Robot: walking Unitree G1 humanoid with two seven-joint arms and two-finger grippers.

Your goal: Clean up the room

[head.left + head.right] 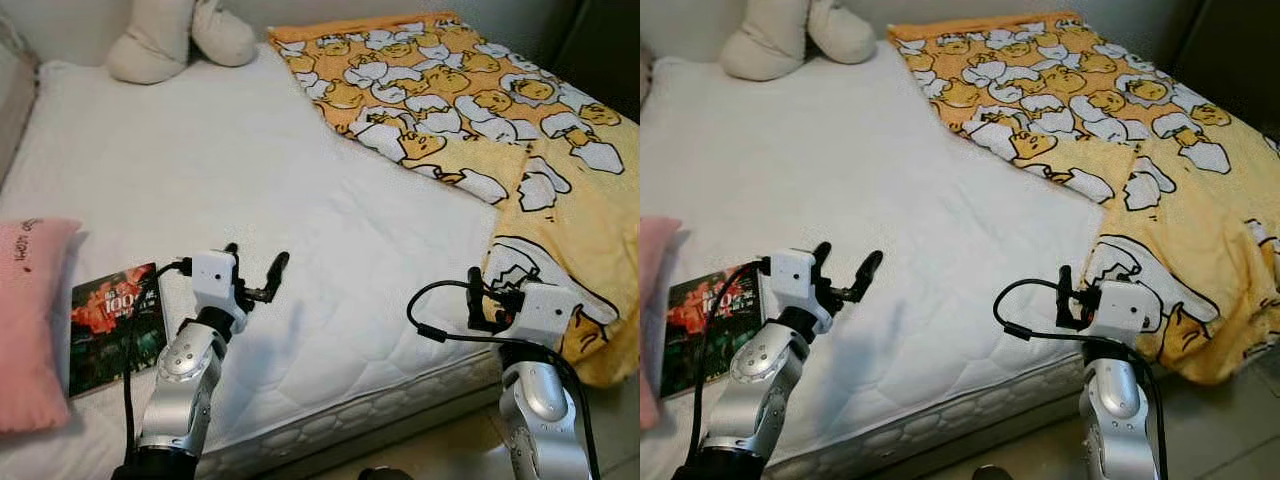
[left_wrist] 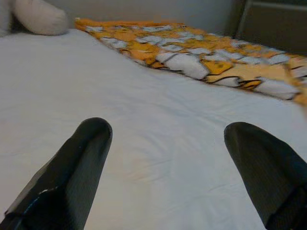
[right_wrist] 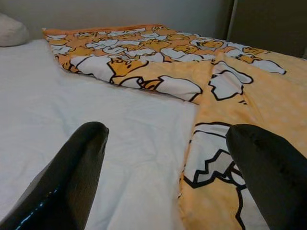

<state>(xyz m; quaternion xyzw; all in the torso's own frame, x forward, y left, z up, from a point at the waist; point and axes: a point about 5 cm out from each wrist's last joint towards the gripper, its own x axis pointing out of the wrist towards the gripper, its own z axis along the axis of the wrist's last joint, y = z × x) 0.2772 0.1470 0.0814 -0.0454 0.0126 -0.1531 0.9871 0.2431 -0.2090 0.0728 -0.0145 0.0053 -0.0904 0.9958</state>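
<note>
A yellow blanket (image 1: 470,90) printed with cartoon figures lies crumpled over the right half of the white mattress (image 1: 220,170), and its edge hangs off the near right corner. A dark book (image 1: 112,320) with a red cover picture lies flat near the left front edge. My left gripper (image 1: 257,255) hovers open just right of the book, over bare mattress, with nothing between its fingers (image 2: 81,158). My right gripper (image 1: 490,285) is open at the bed's front edge, by the blanket's hanging corner (image 3: 225,158).
A pink pillow (image 1: 30,310) lies against the book at the far left. A cream plush cushion (image 1: 180,35) rests at the head of the bed. A strip of floor (image 1: 620,430) shows at the lower right, and a dark panel (image 1: 600,40) stands behind the bed.
</note>
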